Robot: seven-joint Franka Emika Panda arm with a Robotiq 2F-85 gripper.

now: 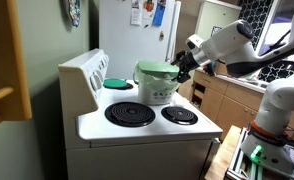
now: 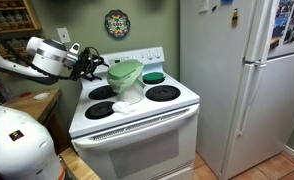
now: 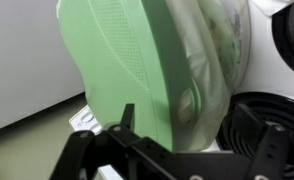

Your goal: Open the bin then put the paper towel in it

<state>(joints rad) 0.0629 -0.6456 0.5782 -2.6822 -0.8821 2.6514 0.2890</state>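
Observation:
The white bin [image 1: 157, 84] stands on the white stove between the burners, and it also shows in the other exterior view [image 2: 127, 82]. Its green lid [image 3: 117, 60] fills the left of the wrist view, with the whitish liner [image 3: 222, 50] bunched beside it. My gripper [image 1: 179, 70] is at the bin's upper side, level with the lid, in both exterior views [image 2: 95, 68]. In the wrist view its fingers [image 3: 202, 125] are spread apart, with the lid's edge and the bin's rim between them. The paper towel lies crumpled on the stove in front of the bin.
A flat teal disc [image 1: 118, 83] lies on a back burner [image 2: 153, 77]. Black coil burners [image 1: 130, 114] are at the front of the stove. A white fridge [image 2: 237, 70] stands next to the stove. Wooden cabinets [image 1: 222, 100] are behind my arm.

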